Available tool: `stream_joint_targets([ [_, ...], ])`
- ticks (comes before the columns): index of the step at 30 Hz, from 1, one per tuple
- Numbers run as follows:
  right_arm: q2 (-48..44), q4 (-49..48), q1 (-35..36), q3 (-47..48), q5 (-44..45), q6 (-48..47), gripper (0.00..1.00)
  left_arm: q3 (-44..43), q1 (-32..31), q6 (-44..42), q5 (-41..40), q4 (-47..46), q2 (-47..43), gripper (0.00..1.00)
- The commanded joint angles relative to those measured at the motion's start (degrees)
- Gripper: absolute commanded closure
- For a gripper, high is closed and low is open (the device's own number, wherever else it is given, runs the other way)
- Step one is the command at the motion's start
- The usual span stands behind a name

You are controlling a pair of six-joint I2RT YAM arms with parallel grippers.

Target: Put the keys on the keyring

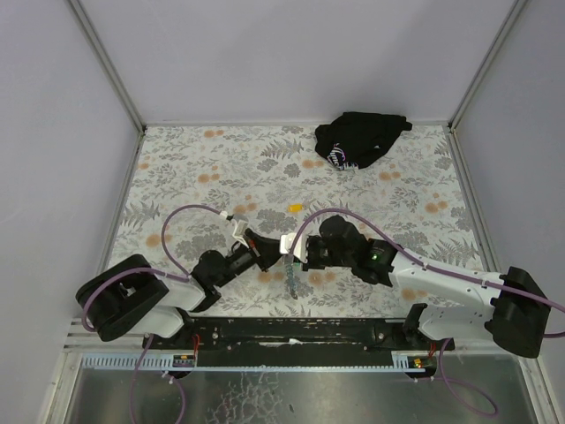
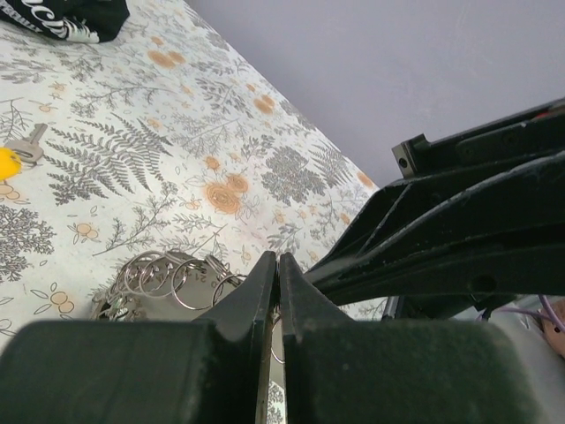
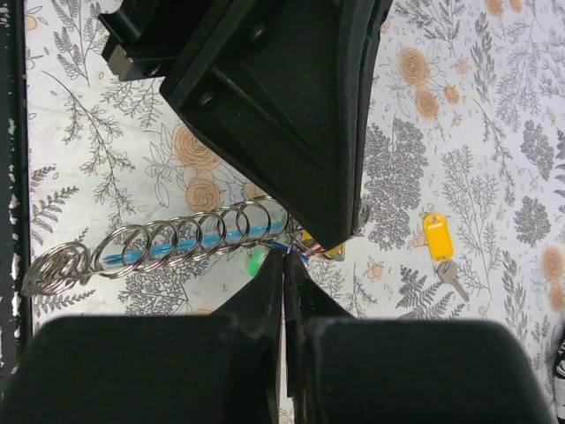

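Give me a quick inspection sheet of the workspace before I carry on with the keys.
Surface: floral table cover, lying flat.
Job's things: keyring, a row of metal rings along a blue strap, hangs above the cover at the tips of both hands. One yellow-tagged key lies apart from it, not threaded on.
Clutter: black cloth bundle at the far right of the table.
Hands: left hand and right hand are both shut, tips close together at the keyring. The keyring is held up at their tips.
Cables: purple cables loop above both arms, none lying on the job's things.
Surroundings: plain grey walls; nothing else seen.
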State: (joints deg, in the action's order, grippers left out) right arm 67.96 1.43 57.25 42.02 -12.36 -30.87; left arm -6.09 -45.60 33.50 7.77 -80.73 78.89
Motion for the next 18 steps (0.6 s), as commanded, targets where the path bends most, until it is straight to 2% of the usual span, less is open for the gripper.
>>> stream_joint_targets([
  [1,0.24,1.45,1.8,0.57,1.98,-0.72,1.0,-1.17,-0.53,-0.71,-7.17,-10.79,-0.49,1.0],
  [5,-1.21,3.22,1.72,1.72,5.14,-3.48,1.0,0.58,-0.51,-1.7,-7.42,-10.77,-0.87,1.0],
  [11,-3.5,5.4,1.72,3.62,7.42,-6.66,1.0,2.64,-0.43,-4.32,-6.23,-9.47,-3.35,0.8],
  [18,-3.23,8.86,1.75,6.54,9.54,-10.24,1.0,-0.24,0.91,-10.75,1.52,3.24,-9.55,0.65],
])
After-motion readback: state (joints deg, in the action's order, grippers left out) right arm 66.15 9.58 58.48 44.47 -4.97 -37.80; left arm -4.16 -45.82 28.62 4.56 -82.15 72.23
